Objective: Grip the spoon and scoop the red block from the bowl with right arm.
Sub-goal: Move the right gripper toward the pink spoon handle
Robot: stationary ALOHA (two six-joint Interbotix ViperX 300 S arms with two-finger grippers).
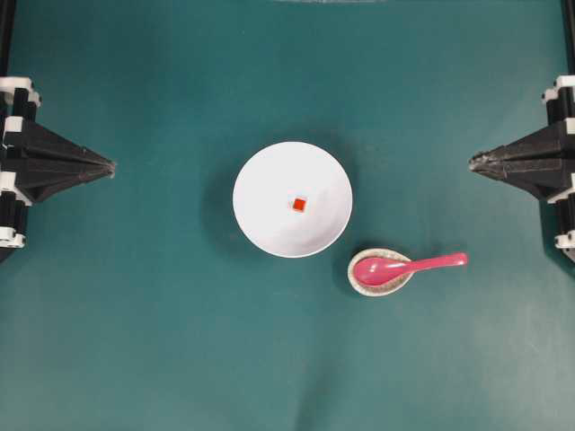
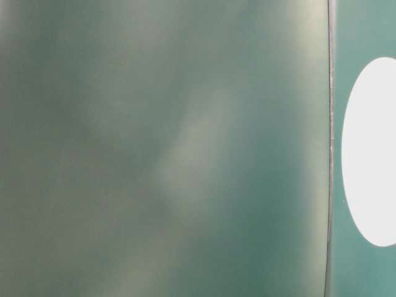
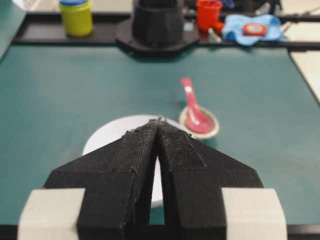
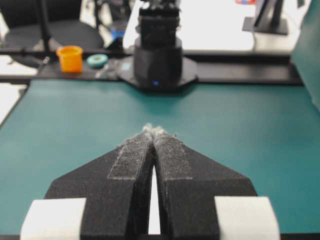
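Between my two grippers, on the green bench (image 1: 135, 341), sits the bowl (image 1: 260, 215), white and round; the red block (image 1: 298, 205) lies near the middle of its floor, touching nothing but the bowl. My right gripper (image 1: 473, 162) hangs at the right edge of the overhead view, its black fingers drawn together to a point with no gap I can see at the tips and nothing between them; the bowl is well apart from it, straight out ahead of that point. My left gripper (image 1: 111, 166) mirrors it at the opposite edge, fingers likewise pressed to a point and holding nothing; the bowl is well apart from it too.

Nearer the right gripper than the left, and off to one side of the line between them, the spoon (image 1: 404, 266) rests with its pink scoop inside a small speckled dish (image 1: 361, 280); its handle sticks out over the dish rim, pointing toward the right gripper's side of the bench. The dish sits just beside the bowl; the two rims do not touch.

From the left wrist camera I see the left gripper's closed fingers (image 3: 140, 150) over the bowl's near rim, with the spoon and dish beyond and to the right; the table-level view is blurred, showing only green and a white oval.
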